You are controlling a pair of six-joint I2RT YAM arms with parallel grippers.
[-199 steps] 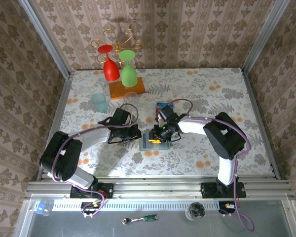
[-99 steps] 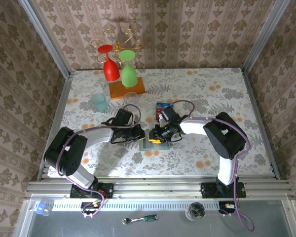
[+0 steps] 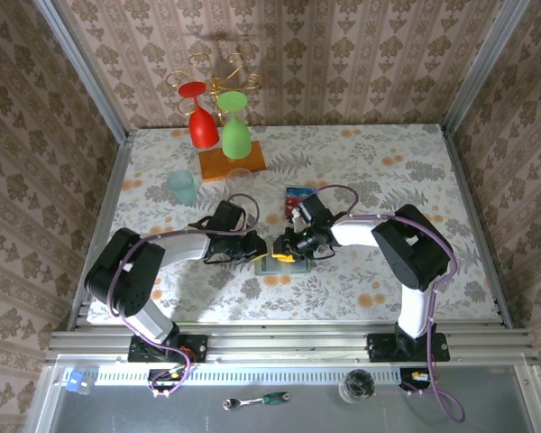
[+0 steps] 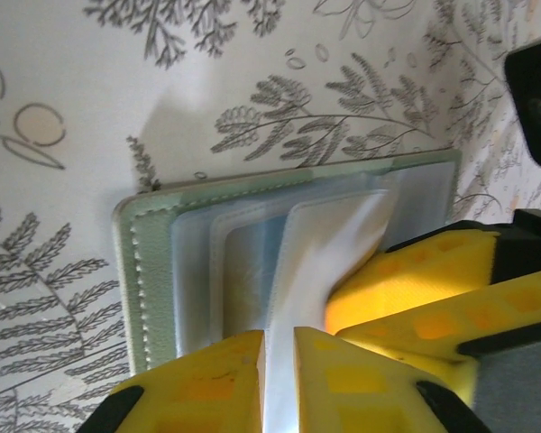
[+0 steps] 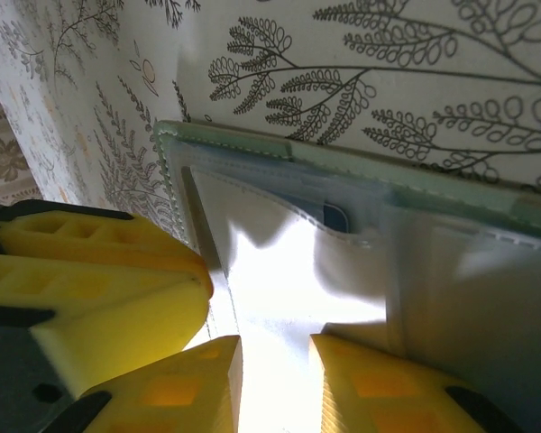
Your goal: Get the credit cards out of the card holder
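Left gripper (image 4: 279, 379) and right gripper (image 5: 275, 388), jaws narrow, each straddle a glossy clear plastic sleeve (image 4: 334, 239); whether either pinches it cannot be told. The flat, stitched sage-green card holder (image 4: 149, 271) lies open at the frame's centre on the fern-printed table (image 3: 415, 162), its long axis running left to right.

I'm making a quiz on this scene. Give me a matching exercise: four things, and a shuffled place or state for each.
1 card holder
2 green wine glass
3 teal cup
4 ratchet wrench

A upright beside the wooden base
B hanging upside down from the gold rack
C on the grey ledge
D lying open mid-table

Pairs: 1-D, 2-B, 3-A, 4-C
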